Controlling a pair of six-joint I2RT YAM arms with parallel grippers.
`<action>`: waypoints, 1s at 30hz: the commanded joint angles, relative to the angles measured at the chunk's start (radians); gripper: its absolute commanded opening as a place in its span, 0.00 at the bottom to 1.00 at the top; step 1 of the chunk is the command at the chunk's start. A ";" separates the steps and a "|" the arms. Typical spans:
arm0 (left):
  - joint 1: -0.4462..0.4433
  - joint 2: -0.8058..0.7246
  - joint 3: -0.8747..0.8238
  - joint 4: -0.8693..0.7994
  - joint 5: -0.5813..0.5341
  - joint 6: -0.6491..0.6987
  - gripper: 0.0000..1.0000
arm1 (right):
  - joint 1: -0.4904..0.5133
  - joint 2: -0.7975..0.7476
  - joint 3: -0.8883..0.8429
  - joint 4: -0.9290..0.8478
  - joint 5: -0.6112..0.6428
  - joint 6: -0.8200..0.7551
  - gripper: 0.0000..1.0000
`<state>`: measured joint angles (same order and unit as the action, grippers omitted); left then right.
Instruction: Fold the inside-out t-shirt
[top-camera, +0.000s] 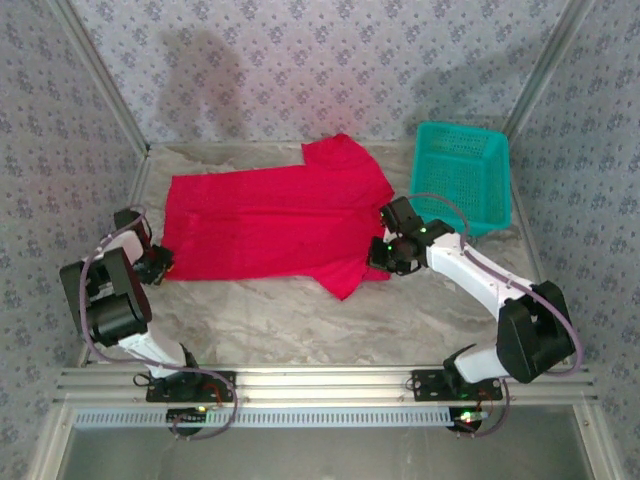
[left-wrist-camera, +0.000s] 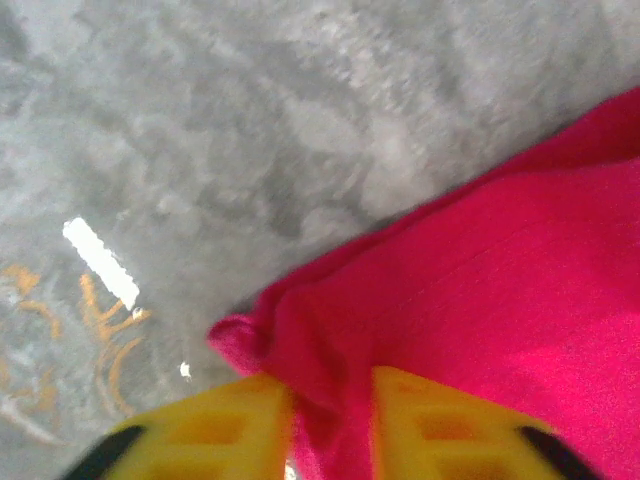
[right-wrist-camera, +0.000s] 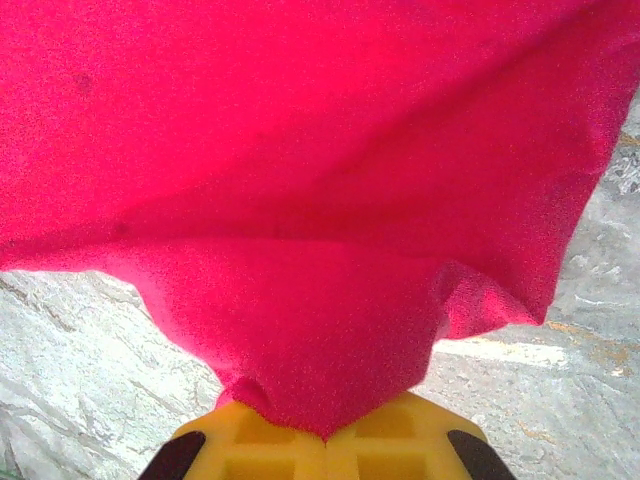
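Observation:
The red t-shirt (top-camera: 275, 220) lies spread flat across the middle of the table, sleeves toward the right. My left gripper (top-camera: 158, 264) sits at its near-left hem corner, and in the left wrist view its yellow fingers (left-wrist-camera: 215, 430) are closing on a bunched fold of red cloth (left-wrist-camera: 330, 400). My right gripper (top-camera: 385, 255) is at the shirt's near-right edge by the lower sleeve. In the right wrist view its yellow fingers (right-wrist-camera: 400, 435) are closed together on a point of the t-shirt (right-wrist-camera: 300, 200), which drapes up and away from them.
A teal mesh basket (top-camera: 462, 175) stands at the back right, just beyond the right arm. Patterned walls enclose the table on three sides. Bare grey marbled table (top-camera: 300, 320) runs between the shirt and the arm bases.

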<state>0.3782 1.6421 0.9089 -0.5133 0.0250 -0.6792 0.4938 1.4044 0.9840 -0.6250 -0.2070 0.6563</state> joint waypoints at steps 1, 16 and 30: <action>-0.007 0.042 -0.001 0.018 0.015 -0.007 0.08 | -0.009 -0.003 -0.011 -0.020 -0.019 -0.020 0.00; -0.053 -0.394 0.368 -0.234 0.161 -0.062 0.00 | -0.093 -0.096 0.345 -0.155 0.078 -0.109 0.00; -0.053 -0.597 0.997 -0.271 0.188 -0.123 0.00 | -0.103 -0.293 0.933 -0.256 0.120 -0.150 0.00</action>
<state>0.3206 1.0534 1.8244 -0.7464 0.1982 -0.7952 0.3965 1.1511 1.8286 -0.8185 -0.1223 0.5495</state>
